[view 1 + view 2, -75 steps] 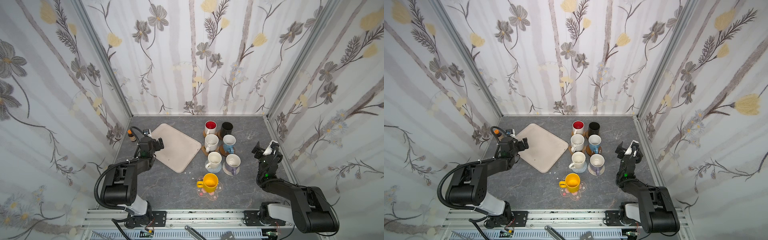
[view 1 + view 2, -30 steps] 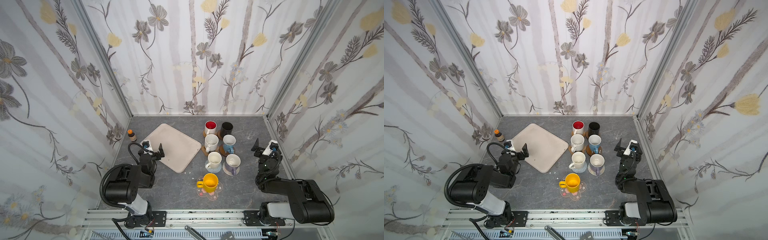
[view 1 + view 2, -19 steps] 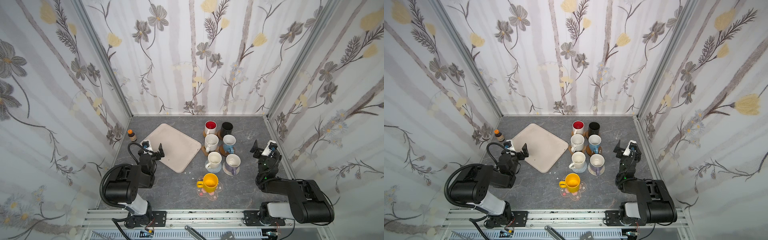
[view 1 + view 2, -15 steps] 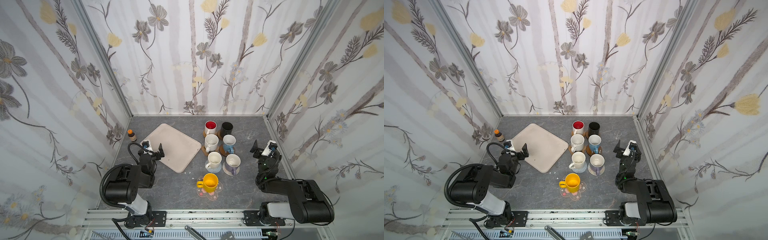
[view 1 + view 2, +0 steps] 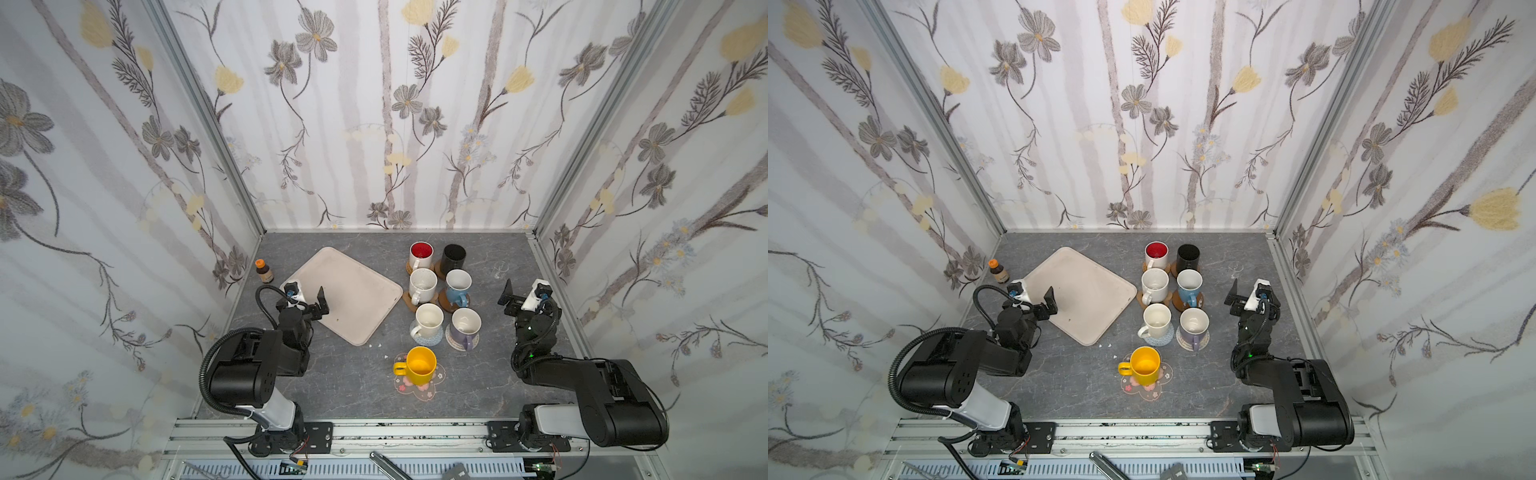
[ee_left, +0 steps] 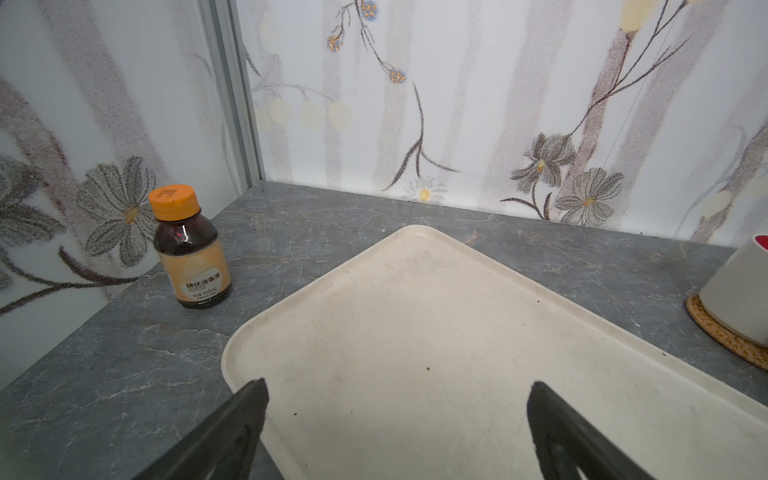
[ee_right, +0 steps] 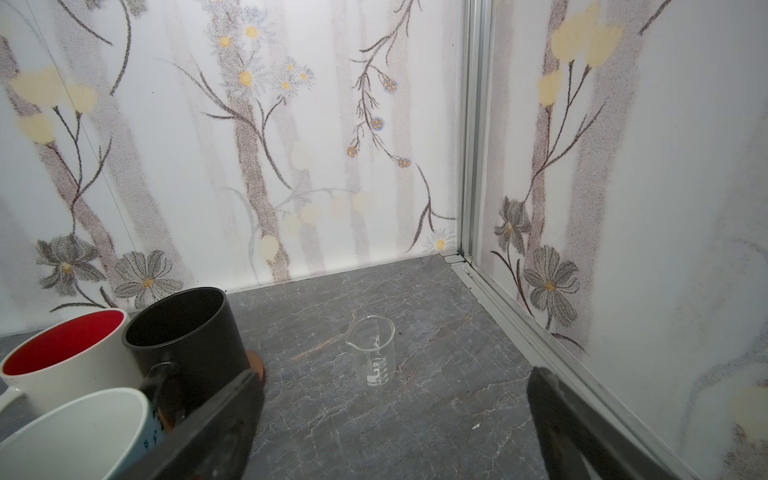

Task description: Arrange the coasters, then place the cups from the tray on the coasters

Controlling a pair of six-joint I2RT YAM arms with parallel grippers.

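Cups all stand on coasters to the right of the large beige rounded-rectangle tray (image 5: 353,286), in both top views. At the back are the white ceramic mug with red inside (image 5: 421,252) and the black mug (image 5: 454,257). Next row is a cream-white mug (image 5: 422,283) and the blue mug (image 5: 457,286), then a second cream-white mug (image 5: 429,322) and the lavender-grey mug (image 5: 465,328). The yellow mug (image 5: 420,365) sits alone up front on the pink blossom coaster (image 5: 424,392). The red-inside one sits on a woven rattan round coaster (image 6: 723,340).

The left gripper (image 5: 306,293) hangs over the tray's near-left edge, fingers spread wide, nothing in them. The right gripper (image 5: 523,292) is by the right wall, apart from the mugs. Its fingers are spread wide too, empty, and it faces a small clear glass beaker (image 7: 376,357). An orange-capped brown bottle (image 6: 189,249) stands near the tray's left corner on the grey marbled tabletop (image 5: 332,382).
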